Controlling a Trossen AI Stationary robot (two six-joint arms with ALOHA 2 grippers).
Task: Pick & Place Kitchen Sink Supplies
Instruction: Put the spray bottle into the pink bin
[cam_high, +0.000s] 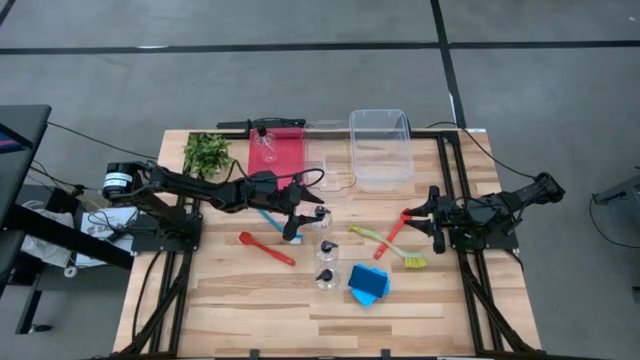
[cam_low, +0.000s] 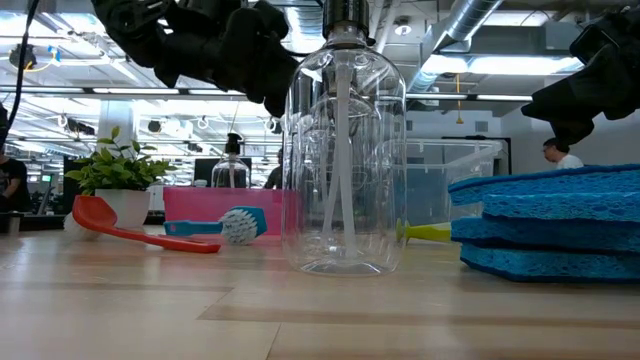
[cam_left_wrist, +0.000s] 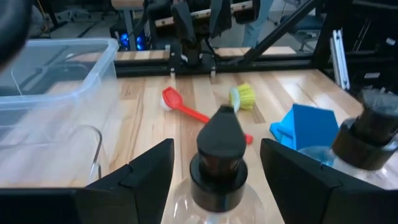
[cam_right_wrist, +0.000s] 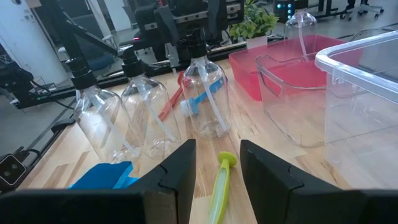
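Here, plain unlabelled clear bottles (cam_right_wrist: 205, 93), black-capped.

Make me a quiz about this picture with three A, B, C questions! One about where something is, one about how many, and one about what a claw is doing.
1. One bottle is off the table top. Where is it?
A. in the red bin
B. in the clear bin
C. on the sponges

2. How many bottles stand on the table itself?
A. one
B. three
C. six

3. The left claw is:
A. shut on the red spoon
B. open around a bottle's cap
C. open above the plant

Answers: A, it stands inside the red bin. B, three stand near the table's middle. B, one finger shows on each side of the cap, with gaps.
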